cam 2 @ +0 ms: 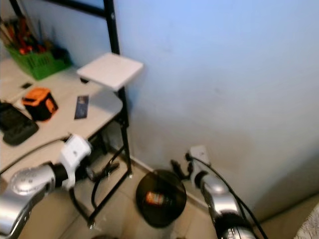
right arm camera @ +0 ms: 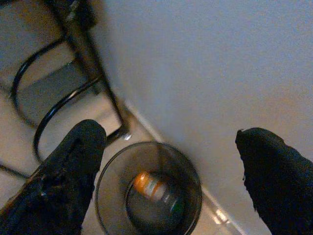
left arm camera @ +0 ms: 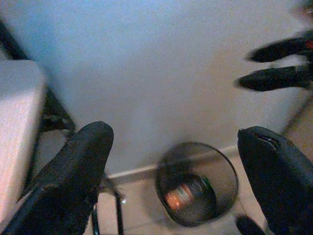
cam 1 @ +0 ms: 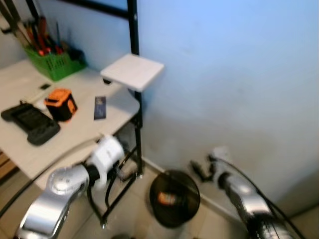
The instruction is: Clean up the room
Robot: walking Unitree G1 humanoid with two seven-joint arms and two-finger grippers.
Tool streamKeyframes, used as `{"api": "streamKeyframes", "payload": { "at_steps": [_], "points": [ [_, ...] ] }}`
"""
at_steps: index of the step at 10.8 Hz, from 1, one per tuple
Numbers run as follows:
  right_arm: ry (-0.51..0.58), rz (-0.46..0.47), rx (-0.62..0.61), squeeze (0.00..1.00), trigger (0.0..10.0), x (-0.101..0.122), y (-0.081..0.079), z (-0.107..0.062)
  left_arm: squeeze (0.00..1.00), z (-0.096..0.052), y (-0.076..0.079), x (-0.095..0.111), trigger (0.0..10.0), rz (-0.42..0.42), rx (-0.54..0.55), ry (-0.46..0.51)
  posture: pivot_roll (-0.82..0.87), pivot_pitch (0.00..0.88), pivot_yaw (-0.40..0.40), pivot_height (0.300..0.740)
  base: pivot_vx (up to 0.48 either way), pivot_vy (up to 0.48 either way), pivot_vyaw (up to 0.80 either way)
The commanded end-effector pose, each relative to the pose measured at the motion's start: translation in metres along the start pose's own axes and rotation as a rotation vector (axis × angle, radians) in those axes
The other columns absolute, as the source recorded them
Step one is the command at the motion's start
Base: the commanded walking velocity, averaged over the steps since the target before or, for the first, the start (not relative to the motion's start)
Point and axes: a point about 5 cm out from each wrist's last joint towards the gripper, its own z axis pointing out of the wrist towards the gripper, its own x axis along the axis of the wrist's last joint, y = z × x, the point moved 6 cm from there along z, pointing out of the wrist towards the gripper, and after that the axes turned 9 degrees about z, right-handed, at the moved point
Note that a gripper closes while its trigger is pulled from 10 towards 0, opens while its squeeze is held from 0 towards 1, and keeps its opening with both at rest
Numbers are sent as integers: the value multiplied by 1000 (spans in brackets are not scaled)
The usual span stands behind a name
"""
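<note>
Right wrist view: right gripper (right arm camera: 166,161) spread wide, empty, above the black bin (right arm camera: 149,188); a bottle (right arm camera: 157,192) lies at the bin's bottom. Left gripper (left arm camera: 176,161) also wide, empty, near the desk (cam 1: 75,134) front edge.

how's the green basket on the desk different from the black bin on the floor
The green basket stands on the white desk, against the wall; the black bin stands on the floor beside the desk's frame. The basket is boxy and full of upright tools; the bin is round and holds one bottle lying down. Both are open-topped.
</note>
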Motion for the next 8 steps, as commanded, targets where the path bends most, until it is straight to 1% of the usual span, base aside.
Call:
{"api": "streamKeyframes", "payload": {
  "at_steps": [1, 2, 3, 4, 5, 6, 7, 8],
  "points": [
    [118, 42, 2, 1000, 10000, 29, -3, -10, 0, -2, -5, 0, 10000, -16, 71, -13, -14, 0, 4, 740, 0, 0, 0],
    [206, 95, 31, 1000, 10000, 42, -10, -25, 0, -2, -3, -1, 10000, 8, 133, -25, -10, 0, 1, 740, 0, 0, 0],
    [228, 114, 27, 1000, 10000, 43, -17, -36, 0, -3, -7, -2, 10000, 15, 221, -28, -17, 0, 6, 740, 0, 0, 0],
    [236, 130, 9, 1000, 10000, 41, -21, -55, 0, -1, 1, -3, 10000, -30, 272, -29, -32, 0, 20, 740, 0, 0, -513],
    [252, 180, 9, 1000, 10000, 42, -26, -70, 0, -4, 10, -4, 10000, -65, 259, -34, -47, 0, 35, 740, 0, 0, -800],
    [260, 176, 35, 1000, 10000, 42, -34, -74, 0, -4, 14, -9, 10000, -71, 260, -46, -66, 0, 40, 740, 0, 0, -800],
    [267, 157, 74, 1000, 10000, 44, -47, -75, 0, -8, 10, -13, 10000, -84, 304, -57, -34, 0, 6, 740, 0, 0, -800],
    [280, 162, 61, 1000, 10000, 52, -48, -74, 0, -13, 1, -12, 10000, -97, 363, -48, -2, 0, -12, 740, 0, 0, -800]
  ]
}}
